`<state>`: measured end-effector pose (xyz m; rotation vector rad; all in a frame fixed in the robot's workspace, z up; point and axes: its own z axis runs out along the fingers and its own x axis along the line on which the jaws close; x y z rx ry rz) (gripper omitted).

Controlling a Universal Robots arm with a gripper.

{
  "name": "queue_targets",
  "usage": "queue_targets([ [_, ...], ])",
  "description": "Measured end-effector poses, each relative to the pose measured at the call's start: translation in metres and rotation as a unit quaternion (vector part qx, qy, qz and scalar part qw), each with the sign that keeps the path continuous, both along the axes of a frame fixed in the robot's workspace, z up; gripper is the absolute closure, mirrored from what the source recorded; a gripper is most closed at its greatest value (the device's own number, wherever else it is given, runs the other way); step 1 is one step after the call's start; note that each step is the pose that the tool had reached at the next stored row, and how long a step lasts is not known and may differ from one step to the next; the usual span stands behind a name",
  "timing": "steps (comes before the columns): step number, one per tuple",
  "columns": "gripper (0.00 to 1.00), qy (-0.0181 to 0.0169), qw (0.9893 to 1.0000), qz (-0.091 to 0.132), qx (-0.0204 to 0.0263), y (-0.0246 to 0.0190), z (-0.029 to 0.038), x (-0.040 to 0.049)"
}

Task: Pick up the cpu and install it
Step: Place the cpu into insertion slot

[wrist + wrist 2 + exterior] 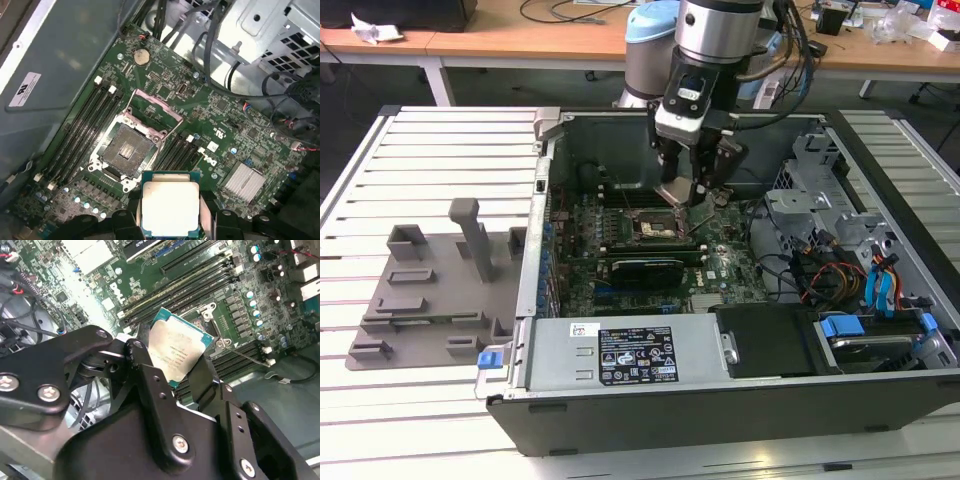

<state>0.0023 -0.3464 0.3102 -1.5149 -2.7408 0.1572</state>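
**Second wrist view: cpu gripped in the air beside the open socket**

Second wrist view shows the cpu (177, 347) with its pale metal top towards the camera and a green rim around it. Two black fingers (145, 372) of the tool (172, 365) clamp it by opposite edges, so the tool is clenched on the chip. The cpu hangs clear of the board and touches nothing but the fingers.

In the first wrist view it lies near the socket (125, 150) but does not appear squarely over it. The socket is bare, and its hinged metal frame (152, 102) is swung up and open. Rows of memory slots (82, 122) run along both sides of the socket.

In the exterior view the tool reaches down into the open computer case (535, 250), just above the motherboard (730, 265). A long black graphics card (645, 268) lies on the camera's side of the socket. The case rests on a slatted tabletop (430, 150), and a grey moulded fixture (420, 300) sits beside it at the exterior view's left.

Step in hand, as judged: the pick-up is done, and the chip is being brought to the socket for installing. Seating would seem to call for three things:
- the cpu held level and centred over the opening
- its edges square with the socket's sides
- a straight descent without sideways sliding, since the socket contacts are likely delicate
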Motion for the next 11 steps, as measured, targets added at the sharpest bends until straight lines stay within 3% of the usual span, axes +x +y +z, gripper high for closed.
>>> queue_targets([
  [1, 0.45, 0.0000, 0.9994, -0.036, -0.0032, 0.0000, -0.0001, 0.0000],
  [4, 0.45, 0.0000, 0.9987, -0.050, -0.0048, 0.0000, -0.0001, 0.0000],
  [11, 0.45, 0.0000, 0.9954, -0.095, -0.0090, 0.0000, -0.0003, 0.0000],
])
